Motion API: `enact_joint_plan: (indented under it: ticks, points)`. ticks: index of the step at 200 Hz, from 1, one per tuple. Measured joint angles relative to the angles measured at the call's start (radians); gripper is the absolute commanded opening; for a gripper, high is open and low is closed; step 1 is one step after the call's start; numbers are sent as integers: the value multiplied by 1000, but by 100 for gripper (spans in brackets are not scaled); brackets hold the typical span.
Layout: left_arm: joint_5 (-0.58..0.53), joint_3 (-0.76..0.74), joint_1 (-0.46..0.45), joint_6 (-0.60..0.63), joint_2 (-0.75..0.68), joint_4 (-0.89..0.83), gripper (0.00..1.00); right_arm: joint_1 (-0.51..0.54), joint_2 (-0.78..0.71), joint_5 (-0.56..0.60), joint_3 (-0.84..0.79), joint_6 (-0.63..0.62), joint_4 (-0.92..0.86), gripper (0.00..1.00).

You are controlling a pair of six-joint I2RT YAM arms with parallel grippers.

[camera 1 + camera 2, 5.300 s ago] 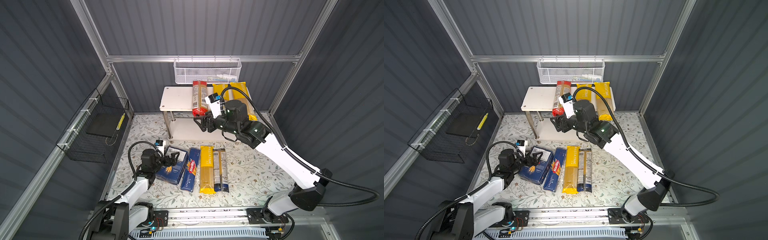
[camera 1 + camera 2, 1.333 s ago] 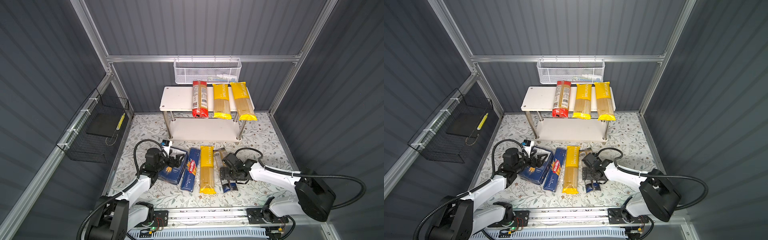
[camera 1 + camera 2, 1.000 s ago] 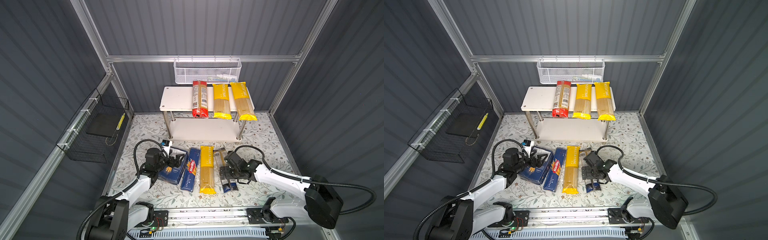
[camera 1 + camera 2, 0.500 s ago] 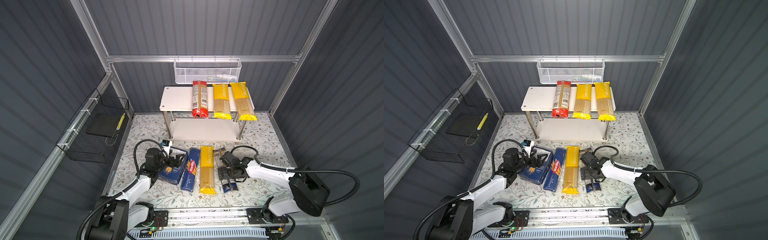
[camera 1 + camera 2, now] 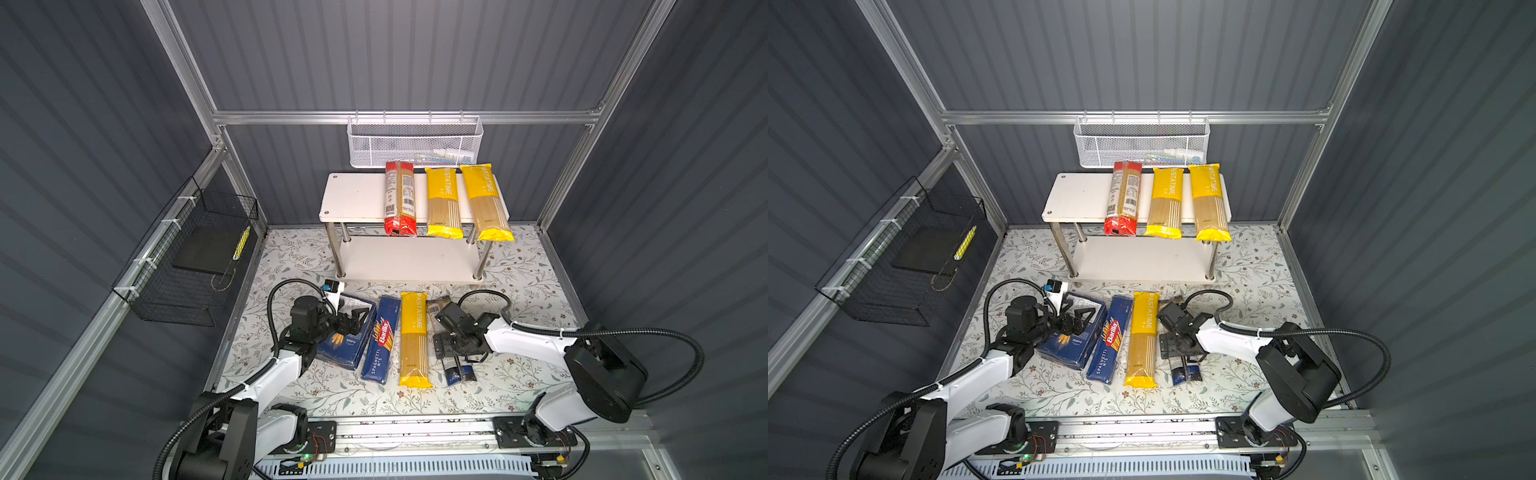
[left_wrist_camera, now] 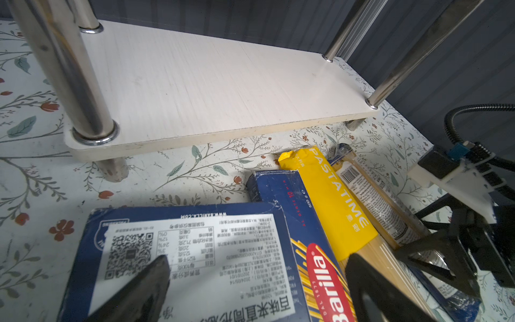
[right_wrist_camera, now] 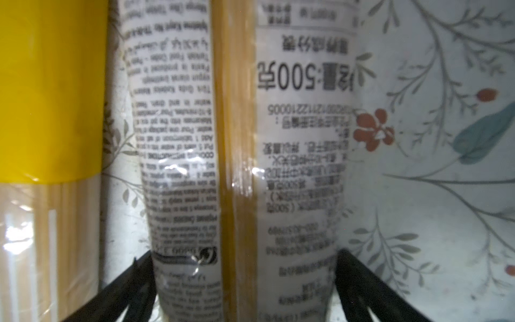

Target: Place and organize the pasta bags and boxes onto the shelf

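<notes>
Top view, lower centre: my right claw (image 5: 454,352), apart, straddles the dark bag (image 5: 459,372); closing could snag the neighbouring yellow bag (image 5: 413,332).

There are two dark blue cardboard pasta boxes: one wide flat box (image 5: 341,350) and one long slim box (image 5: 380,341). There are five long clear spaghetti bags: three yellow PASTATIME bags (image 5: 413,336), one red-ended bag (image 5: 400,199) and one dark blue bag (image 5: 459,372). There is one white two-tier shelf (image 5: 353,199), one white mesh basket (image 5: 415,143) and one black wire basket (image 5: 187,266).
</notes>
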Motion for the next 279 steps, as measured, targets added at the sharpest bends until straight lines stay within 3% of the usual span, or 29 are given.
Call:
enact_joint_plan:
  ticks: [65,279]
  points:
    - [0,0,0,0,0,0,99,0,-10,2,-14,14,29,76]
    - [-8,0,0,0,0,-2,99,16,-177,-25,-64,50,-10,40]
